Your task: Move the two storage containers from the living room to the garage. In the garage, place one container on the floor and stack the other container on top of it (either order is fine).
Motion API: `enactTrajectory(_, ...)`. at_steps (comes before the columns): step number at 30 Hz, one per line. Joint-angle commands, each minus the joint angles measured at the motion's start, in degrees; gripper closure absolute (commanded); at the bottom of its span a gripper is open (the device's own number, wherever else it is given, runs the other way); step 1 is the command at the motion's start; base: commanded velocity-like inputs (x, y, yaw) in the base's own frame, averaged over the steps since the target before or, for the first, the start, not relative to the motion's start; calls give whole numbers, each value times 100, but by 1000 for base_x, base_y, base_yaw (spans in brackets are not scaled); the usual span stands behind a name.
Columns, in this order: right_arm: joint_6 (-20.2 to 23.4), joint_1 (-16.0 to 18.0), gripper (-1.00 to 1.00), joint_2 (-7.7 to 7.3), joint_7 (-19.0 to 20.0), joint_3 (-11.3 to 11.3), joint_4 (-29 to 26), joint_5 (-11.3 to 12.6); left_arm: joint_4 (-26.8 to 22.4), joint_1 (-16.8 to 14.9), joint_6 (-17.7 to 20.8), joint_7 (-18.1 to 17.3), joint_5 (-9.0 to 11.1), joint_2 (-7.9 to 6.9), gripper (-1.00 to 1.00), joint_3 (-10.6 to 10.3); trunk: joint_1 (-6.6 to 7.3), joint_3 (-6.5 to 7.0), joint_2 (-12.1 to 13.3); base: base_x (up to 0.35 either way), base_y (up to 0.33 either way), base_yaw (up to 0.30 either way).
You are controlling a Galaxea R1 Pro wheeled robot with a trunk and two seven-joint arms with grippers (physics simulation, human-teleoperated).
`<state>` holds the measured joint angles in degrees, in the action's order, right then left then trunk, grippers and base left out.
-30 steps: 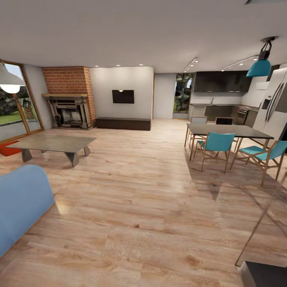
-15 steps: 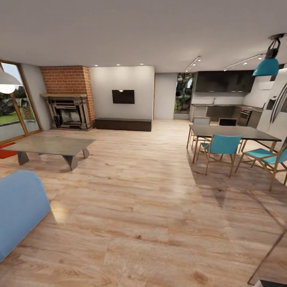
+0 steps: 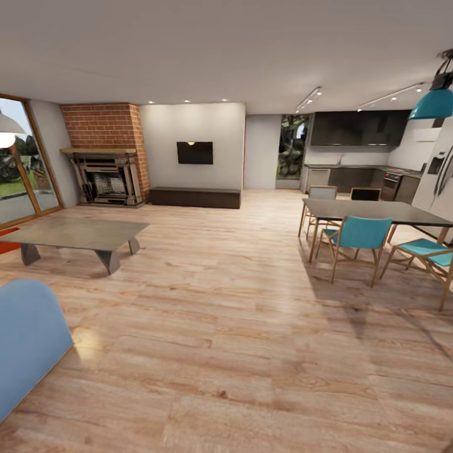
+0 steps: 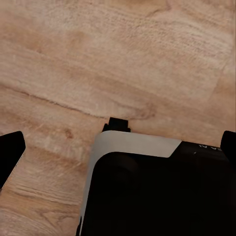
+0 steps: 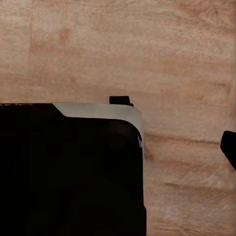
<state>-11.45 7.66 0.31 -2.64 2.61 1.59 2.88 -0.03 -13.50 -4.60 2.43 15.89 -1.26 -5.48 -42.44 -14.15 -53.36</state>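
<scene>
Directly beneath the left gripper (image 4: 123,152) lies the light wood plank floor (image 4: 73,59), with the robot's black, white-edged base (image 4: 147,191) between the camera and the planks. The dark fingertips (image 4: 11,155) sit at opposite edges of the left wrist view, spread wide, with nothing between them. Under the right gripper (image 5: 120,150) there are the same planks and the same dark base (image 5: 69,172). Just one fingertip (image 5: 229,147) stands out against the wood, so I cannot tell whether this gripper is spread or closed.

Ahead of the grippers and to the left, the rounded blue upholstered sofa arm (image 3: 25,340) is the nearest furniture. Beyond it stands a low grey slab coffee table on angled legs (image 3: 75,231). Just past the table's far-left end, a sliver of one red-orange storage container (image 3: 4,241) rests on the floor at the picture's edge, well apart from both grippers, beside the wood-framed glass doors (image 3: 25,176).

Ahead and to the right, a dark rectangular dining table (image 3: 377,211) has teal wooden-legged chairs (image 3: 360,234) around it, under a teal pendant lamp (image 3: 434,104).

Farthest off, the living room's red brick fireplace (image 3: 104,126), a black wall television (image 3: 194,153) over a long dark bench (image 3: 195,197), and dark kitchen cabinets (image 3: 358,129) line the back.
</scene>
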Motion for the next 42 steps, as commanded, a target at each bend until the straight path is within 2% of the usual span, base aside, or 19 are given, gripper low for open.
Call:
enactTrajectory(1, -33, 8, -100, 0, -20, 32, 17, 29, 3, -4, -12, 12, 46, 1, -100, -49, -4, -7, -4, 326, 58, 0)
enactTrajectory(42, -33, 8, -100, 8, -26, 32, 17, 28, -4, -4, -14, 21, 55, -6, -100, -49, -4, -7, -4, 326, 4, 0)
